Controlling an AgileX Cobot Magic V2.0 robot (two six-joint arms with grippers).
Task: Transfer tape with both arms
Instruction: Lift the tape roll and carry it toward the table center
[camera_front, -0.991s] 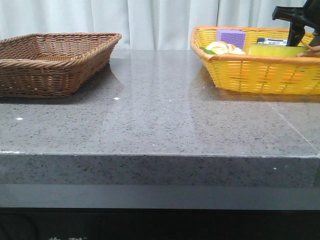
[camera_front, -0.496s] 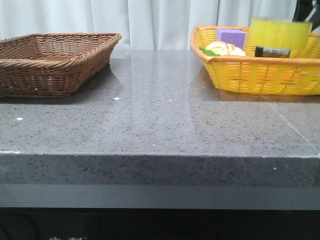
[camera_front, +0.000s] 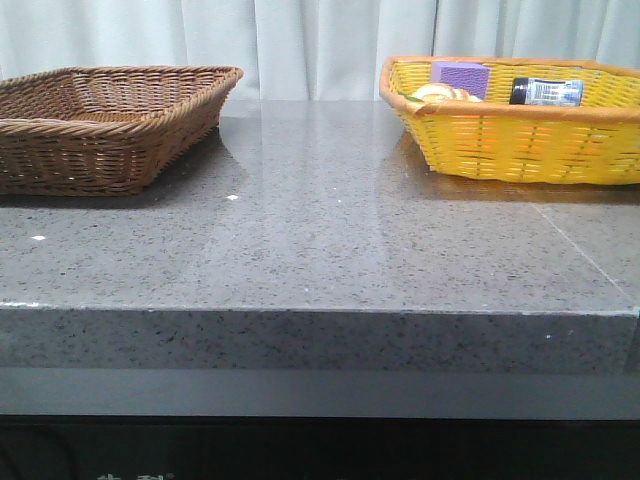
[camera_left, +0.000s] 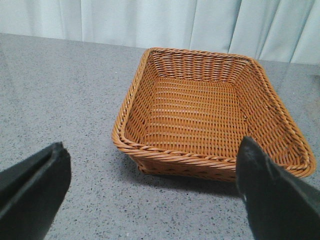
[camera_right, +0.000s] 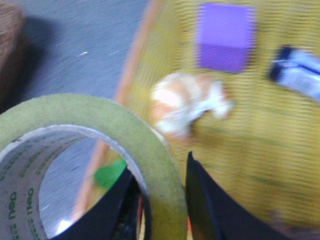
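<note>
In the right wrist view the yellow tape roll (camera_right: 95, 130) with its white core printed in green letters fills the near side. My right gripper (camera_right: 162, 195) is shut on the roll's wall, one finger inside the core and one outside, and holds it above the yellow basket (camera_right: 260, 150). The tape and the right gripper are out of the front view. My left gripper (camera_left: 155, 200) is open and empty, its two black fingers (camera_left: 35, 185) wide apart above the grey table, just before the brown wicker basket (camera_left: 200, 115).
The yellow basket (camera_front: 520, 140) at the right holds a purple block (camera_front: 460, 76), a bread-like item (camera_front: 440, 94) and a dark bottle (camera_front: 545, 92). The empty brown basket (camera_front: 100, 130) stands at the left on the grey stone table (camera_front: 320, 230).
The tape rose out of the yellow basket in the right gripper and left the front view upward. The basket shifted slightly. The left side has not changed.
</note>
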